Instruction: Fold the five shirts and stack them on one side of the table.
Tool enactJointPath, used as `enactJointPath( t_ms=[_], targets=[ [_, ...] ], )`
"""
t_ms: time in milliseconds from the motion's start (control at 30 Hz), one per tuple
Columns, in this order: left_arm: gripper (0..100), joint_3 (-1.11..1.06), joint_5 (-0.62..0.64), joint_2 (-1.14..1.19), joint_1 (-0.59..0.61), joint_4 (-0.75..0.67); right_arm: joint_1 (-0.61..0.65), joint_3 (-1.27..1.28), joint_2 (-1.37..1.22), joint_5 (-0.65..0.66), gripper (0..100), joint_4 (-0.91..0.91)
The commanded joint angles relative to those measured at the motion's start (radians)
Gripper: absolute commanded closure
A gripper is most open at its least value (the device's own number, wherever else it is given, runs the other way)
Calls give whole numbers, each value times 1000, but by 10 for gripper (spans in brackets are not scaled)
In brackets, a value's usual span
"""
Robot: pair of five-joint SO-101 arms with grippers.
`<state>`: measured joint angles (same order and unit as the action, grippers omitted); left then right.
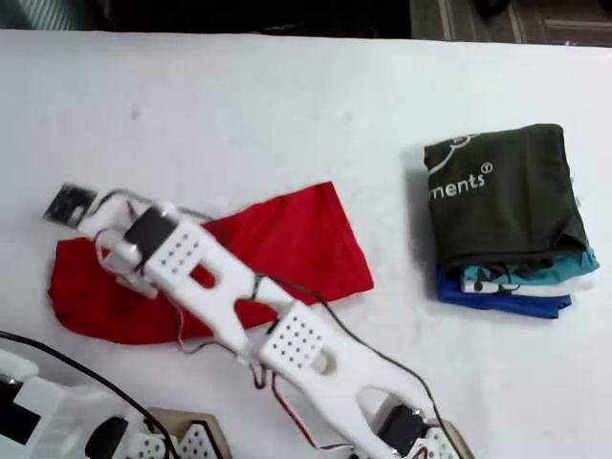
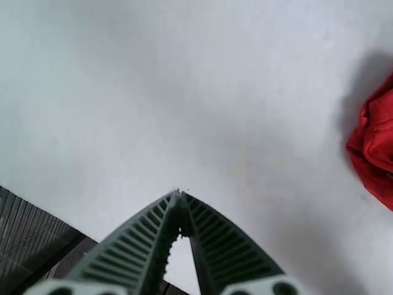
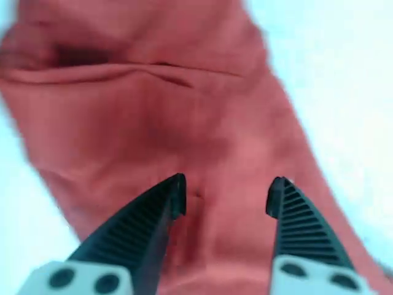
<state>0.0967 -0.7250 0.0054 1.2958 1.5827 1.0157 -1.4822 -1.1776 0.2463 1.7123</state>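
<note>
White table point(image 1: 239, 105), red shirt point(image 1: 296, 239); lettered green shirt point(image 1: 507, 196) stacked

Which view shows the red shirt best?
The high view: the red shirt lies there nearly whole, the right arm crossing it. The right wrist view gives close cloth under its open jaws; the left wrist view, one edge.

Partial white lettering point(image 1: 457, 185) with a small circled mark on the dark green shirt point(image 1: 512, 206)

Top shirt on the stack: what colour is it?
The top shirt is dark green, clearest in the high view.
</note>
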Motion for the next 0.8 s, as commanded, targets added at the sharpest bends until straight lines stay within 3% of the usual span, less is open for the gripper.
enactJointPath(
  t_ms=[0, 233, 500, 633, 767],
  targets=[
    [972, 35, -8, -44, 8, -12, -24, 25, 39, 2, 776, 10],
    [972, 35, -8, -44, 8, -35, -44, 221, 42, 8, 776, 10],
    [972, 35, -8, -44, 5, -54, -133, 241, 120, 8, 776, 8],
    [972, 34, -8, -44, 1, -54, -79, 241, 217, 8, 776, -15],
    [972, 31, -8, -44, 1, -54, -22, 241, 242, 3, 776, -150]
  ],
)
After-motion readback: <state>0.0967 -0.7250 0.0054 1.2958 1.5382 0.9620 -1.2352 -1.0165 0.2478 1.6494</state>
